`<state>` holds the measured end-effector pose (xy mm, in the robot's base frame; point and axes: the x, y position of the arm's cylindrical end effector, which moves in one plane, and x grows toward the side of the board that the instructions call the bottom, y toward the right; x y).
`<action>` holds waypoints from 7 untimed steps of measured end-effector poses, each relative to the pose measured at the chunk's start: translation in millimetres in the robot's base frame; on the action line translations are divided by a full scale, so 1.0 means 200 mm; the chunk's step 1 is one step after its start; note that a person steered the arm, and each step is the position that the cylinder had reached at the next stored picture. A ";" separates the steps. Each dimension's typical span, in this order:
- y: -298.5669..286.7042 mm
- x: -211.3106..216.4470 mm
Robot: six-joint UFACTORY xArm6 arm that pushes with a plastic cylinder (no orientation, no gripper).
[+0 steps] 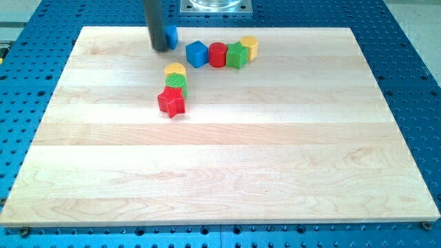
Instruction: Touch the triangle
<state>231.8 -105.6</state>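
Observation:
My tip (160, 48) rests on the wooden board (220, 172) near the view's top left. A blue block (171, 36) sits right behind it, mostly hidden by the rod; its shape cannot be made out, and it looks to touch the rod. To the right a row holds a blue cube (197, 54), a red cylinder (218, 54), a green star-like block (237, 55) and a yellow block (249, 47). Below the tip stand a yellow block (175, 69), a green block (176, 82) and a red star (171, 102), lined up in a short row toward the camera.
The board lies on a blue perforated table (413, 69). A metal mount plate (216, 5) sits at the view's top edge.

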 end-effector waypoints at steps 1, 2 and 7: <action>0.22 -0.08; 0.21 0.10; 0.41 -0.20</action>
<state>192.5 -23.1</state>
